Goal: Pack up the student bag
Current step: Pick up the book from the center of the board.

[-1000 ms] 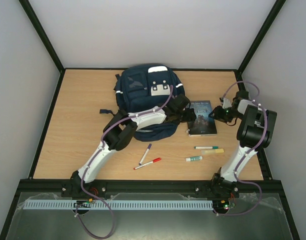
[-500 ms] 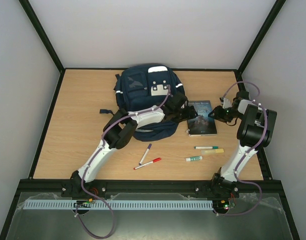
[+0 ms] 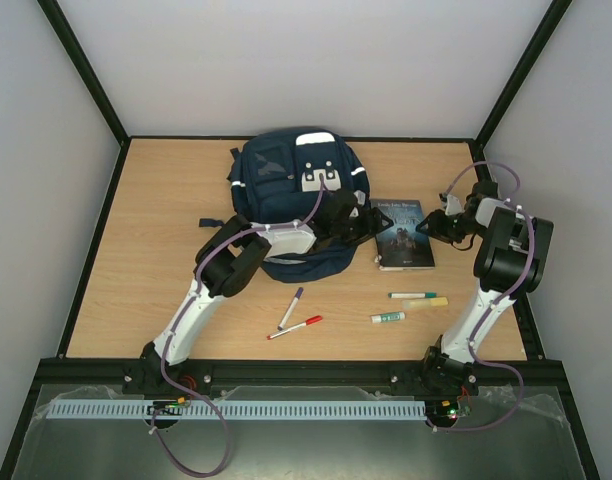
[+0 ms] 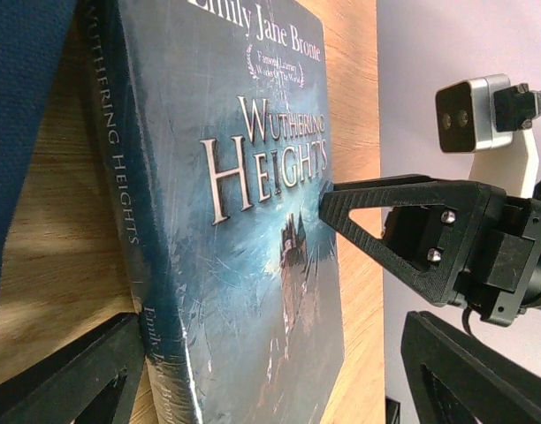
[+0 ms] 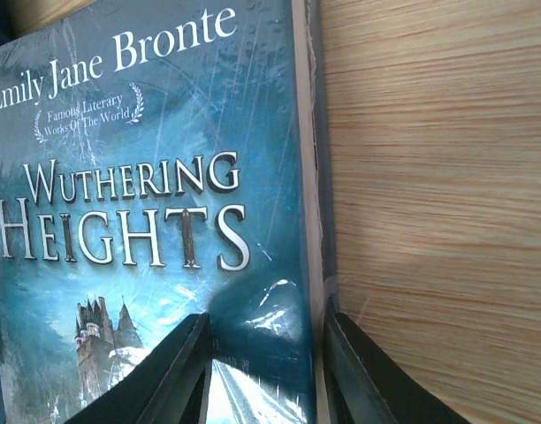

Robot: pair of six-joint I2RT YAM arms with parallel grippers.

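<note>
bag [image 3: 291, 190] under L hand [image 3: 358, 222], beside book [image 3: 404, 235]

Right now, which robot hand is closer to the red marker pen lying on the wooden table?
Left. The left gripper sits between the navy backpack and book, up-right of the red marker pen. The right gripper is farther, at the book's right edge.

left arm [image 3: 201, 300]: white links, black joints, lilac cable | right arm [image 3: 501, 265]: same, bulky black elbow | right gripper [image 4: 377, 221]: black triangular jaws, two silver screws, white camera bracket
</note>
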